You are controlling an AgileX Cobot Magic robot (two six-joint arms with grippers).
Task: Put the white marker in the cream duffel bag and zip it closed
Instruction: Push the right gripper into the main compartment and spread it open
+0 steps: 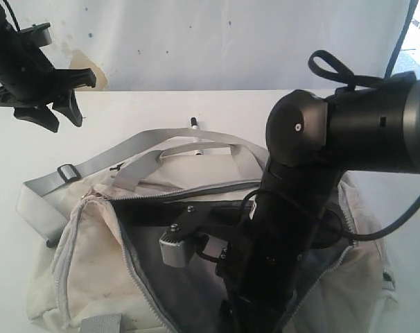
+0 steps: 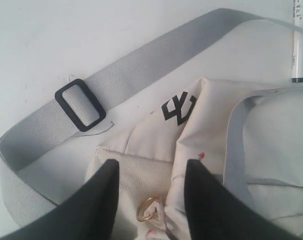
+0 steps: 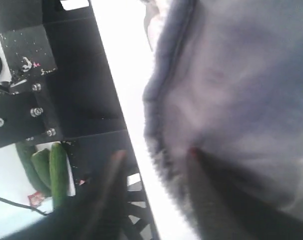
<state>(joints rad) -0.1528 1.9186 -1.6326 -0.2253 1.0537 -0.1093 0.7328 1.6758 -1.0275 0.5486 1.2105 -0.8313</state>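
Now: white marker (image 2: pixel 297 55) outside cream duffel bag (image 1: pixel 71 277), lying on table (image 1: pixel 196 104) just behind its straps (image 2: pixel 141 65).
L gripper (image 2: pixel 151 167) part open, empty, above bag's end; R gripper (image 3: pixel 154 157) inside unzipped bag, view blurred, jaws look apart.

The white table (image 1: pixel 196 104) bears the cream duffel bag (image 1: pixel 92 270) and white marker (image 2: pixel 297 45).

The cream duffel bag (image 1: pixel 71 270) is soft, coarse-woven cloth with a dull, soiled surface, a smoother dark grey lining (image 1: pixel 144 243), and ribbed grey webbing for its strap (image 2: pixel 156 60). The strap's slide buckle (image 2: pixel 70 114) looks like black plastic with a slight sheen, and a small ring (image 2: pixel 140 212) is shiny brass-coloured metal. The white marker (image 2: pixel 297 50) has a smooth plastic barrel, and the table (image 2: pixel 41 40) is plain matt white.
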